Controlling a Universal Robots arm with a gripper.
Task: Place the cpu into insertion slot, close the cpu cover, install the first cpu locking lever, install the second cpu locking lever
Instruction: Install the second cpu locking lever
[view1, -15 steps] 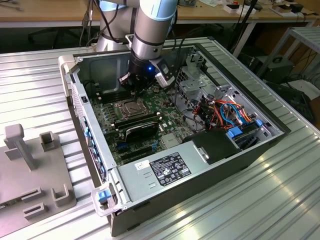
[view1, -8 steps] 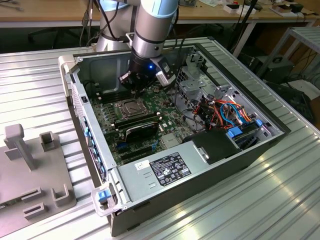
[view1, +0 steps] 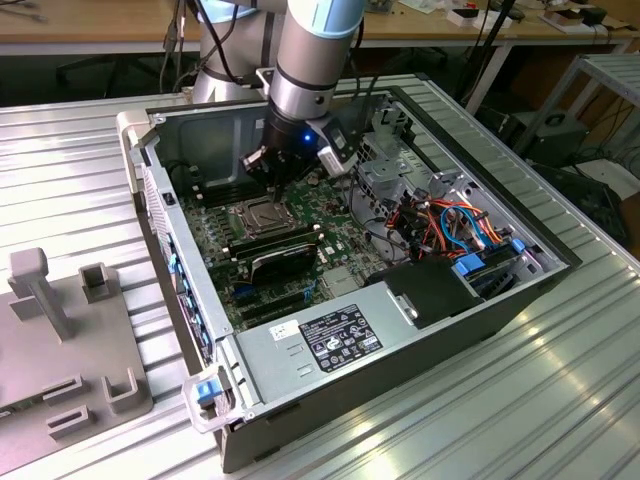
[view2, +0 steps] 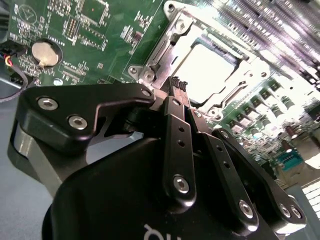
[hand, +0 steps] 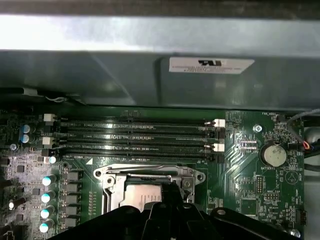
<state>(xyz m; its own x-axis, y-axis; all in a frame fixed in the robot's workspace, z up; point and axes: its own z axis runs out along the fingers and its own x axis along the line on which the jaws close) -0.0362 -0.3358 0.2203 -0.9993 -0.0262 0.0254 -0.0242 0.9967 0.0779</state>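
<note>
Gripper (view2: 180, 92) fingers pressed together, holding nothing, tips just above the cpu cover (view2: 172, 37) edge. cpu (view2: 210, 70) sits in the insertion slot directly beneath, cover down over it.

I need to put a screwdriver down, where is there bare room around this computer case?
The ribbed metal table is bare on the exterior view's left beyond the open computer case, above the grey fixture plate. Inside is crowded: black gripper over the silver-rimmed socket, coloured cables.
</note>
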